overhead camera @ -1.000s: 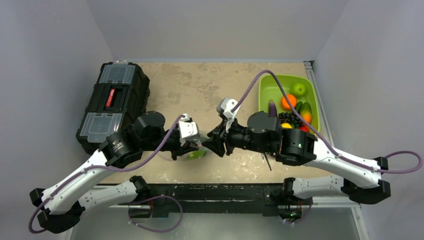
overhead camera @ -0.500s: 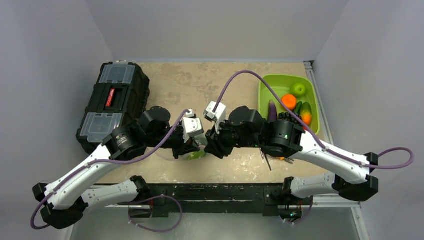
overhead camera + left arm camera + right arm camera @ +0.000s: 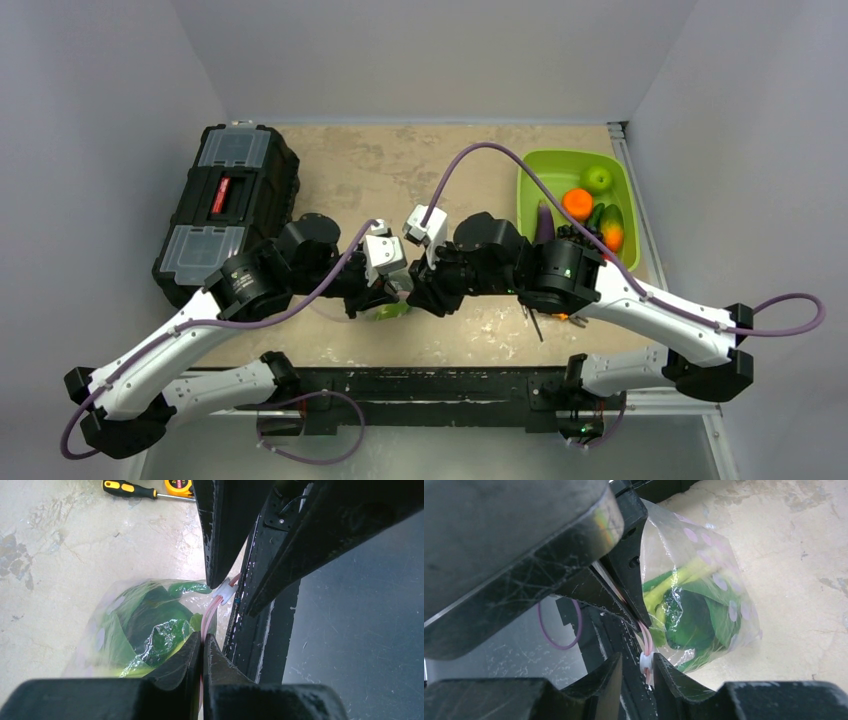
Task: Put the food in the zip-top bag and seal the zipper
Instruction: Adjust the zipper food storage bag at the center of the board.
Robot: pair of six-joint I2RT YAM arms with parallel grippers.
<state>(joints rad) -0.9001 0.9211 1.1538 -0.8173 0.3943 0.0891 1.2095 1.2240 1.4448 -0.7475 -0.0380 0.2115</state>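
Note:
The clear zip-top bag (image 3: 100, 640) hangs near the table's front edge with the leafy green food (image 3: 150, 625) inside it. My left gripper (image 3: 202, 637) is shut on the pink zipper (image 3: 210, 612) at one end of the mouth. A white slider (image 3: 645, 662) sits on the zipper (image 3: 645, 635). My right gripper (image 3: 637, 659) straddles that slider; its jaws are narrow but open, one finger touching the slider and a gap on the other side. The food (image 3: 694, 620) shows through the bag (image 3: 724, 580). From above, the two grippers (image 3: 395, 295) (image 3: 415, 297) meet over the bag (image 3: 390, 311).
A black toolbox (image 3: 228, 210) stands at the left. A lime-green bin (image 3: 535, 170) at the right holds round fruits and a purple eggplant (image 3: 545, 220). A yellow-handled screwdriver (image 3: 130, 489) and a tape measure (image 3: 180, 486) lie on the table. The black front rail (image 3: 260, 630) is just beside the bag.
My right arm has come down a little beside the left gripper, and its jaws have narrowed around the white slider. The left gripper keeps its hold on the zipper.

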